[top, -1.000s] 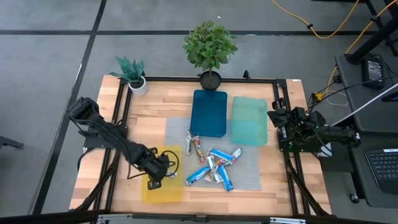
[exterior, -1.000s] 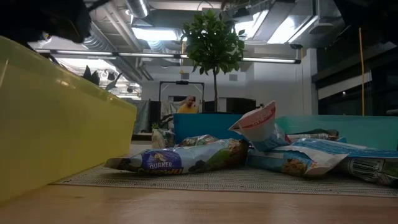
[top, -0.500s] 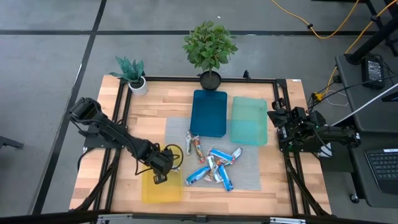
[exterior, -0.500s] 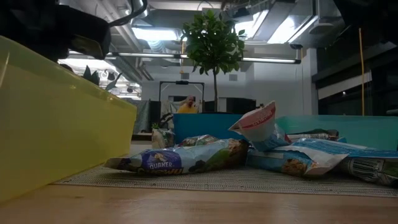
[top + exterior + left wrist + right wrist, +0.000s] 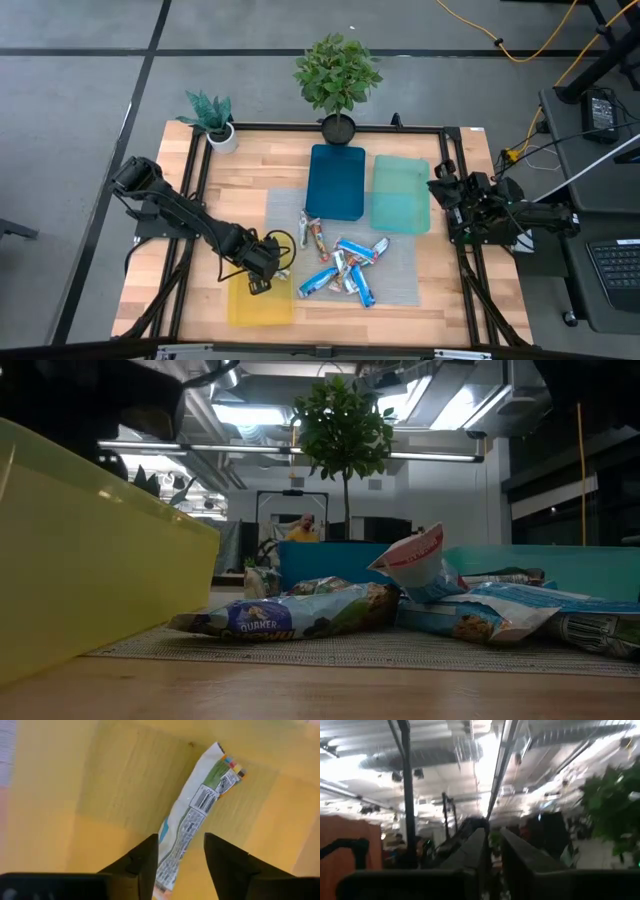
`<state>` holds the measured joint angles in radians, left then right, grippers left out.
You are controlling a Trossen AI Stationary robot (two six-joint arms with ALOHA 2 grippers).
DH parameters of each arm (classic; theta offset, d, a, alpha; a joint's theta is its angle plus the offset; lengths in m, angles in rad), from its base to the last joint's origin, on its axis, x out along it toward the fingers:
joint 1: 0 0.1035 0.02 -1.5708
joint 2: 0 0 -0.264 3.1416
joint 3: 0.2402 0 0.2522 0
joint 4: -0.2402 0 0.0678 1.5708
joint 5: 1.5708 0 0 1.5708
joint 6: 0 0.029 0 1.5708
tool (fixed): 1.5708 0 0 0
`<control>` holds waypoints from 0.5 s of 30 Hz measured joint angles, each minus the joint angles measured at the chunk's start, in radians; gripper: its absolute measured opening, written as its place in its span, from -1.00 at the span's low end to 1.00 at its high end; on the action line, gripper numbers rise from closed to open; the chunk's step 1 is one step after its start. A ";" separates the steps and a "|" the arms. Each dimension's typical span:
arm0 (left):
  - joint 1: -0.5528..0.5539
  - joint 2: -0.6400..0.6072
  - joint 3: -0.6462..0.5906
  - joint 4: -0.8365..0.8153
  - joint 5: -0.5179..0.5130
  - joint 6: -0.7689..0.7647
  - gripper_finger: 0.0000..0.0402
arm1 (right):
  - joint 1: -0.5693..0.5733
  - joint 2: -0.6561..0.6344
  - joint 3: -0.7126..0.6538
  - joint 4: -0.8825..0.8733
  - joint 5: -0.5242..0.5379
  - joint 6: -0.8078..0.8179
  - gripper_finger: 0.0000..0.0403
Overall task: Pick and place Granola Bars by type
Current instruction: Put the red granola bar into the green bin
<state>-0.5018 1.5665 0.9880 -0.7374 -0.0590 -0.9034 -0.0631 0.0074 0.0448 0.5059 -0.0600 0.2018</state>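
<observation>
My left gripper (image 5: 270, 264) hangs over the far end of the yellow tray (image 5: 256, 304). In the left wrist view it (image 5: 180, 840) is open, with a white-and-green granola bar (image 5: 196, 810) lying flat on the tray floor and running between the two fingers; I see no touch. Several more granola bars (image 5: 345, 266), blue and silver-white, lie heaped on the grey mat (image 5: 400, 285); the low view shows them (image 5: 290, 615) up close. My right gripper (image 5: 440, 192) waits at the table's right edge, pointing upward, its fingers (image 5: 477, 855) a narrow gap apart.
A dark blue tray (image 5: 336, 180) and a teal tray (image 5: 400, 195) lie at the far middle. Two potted plants (image 5: 338, 80) (image 5: 212, 118) stand along the far edge. The yellow tray's wall (image 5: 90, 560) fills the low view's left side.
My left gripper has gone toward the table's right edge and slightly toward the far edge, staying over the yellow tray. The heap of bars has not moved.
</observation>
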 joint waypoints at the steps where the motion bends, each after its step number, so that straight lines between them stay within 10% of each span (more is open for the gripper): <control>1: 0.000 0.000 0.018 -0.022 -0.003 0.000 -0.22 | 0.000 0.000 0.024 -0.061 -0.022 0.000 -0.57; 15: 0.001 -0.008 0.265 -0.295 -0.326 -0.030 -0.17 | 0.001 0.333 0.484 -0.862 -0.206 -0.028 -0.07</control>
<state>-0.5011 1.5582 1.2533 -1.0325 -0.3854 -0.9333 -0.0624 0.3408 0.5287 -0.3564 -0.2663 0.1741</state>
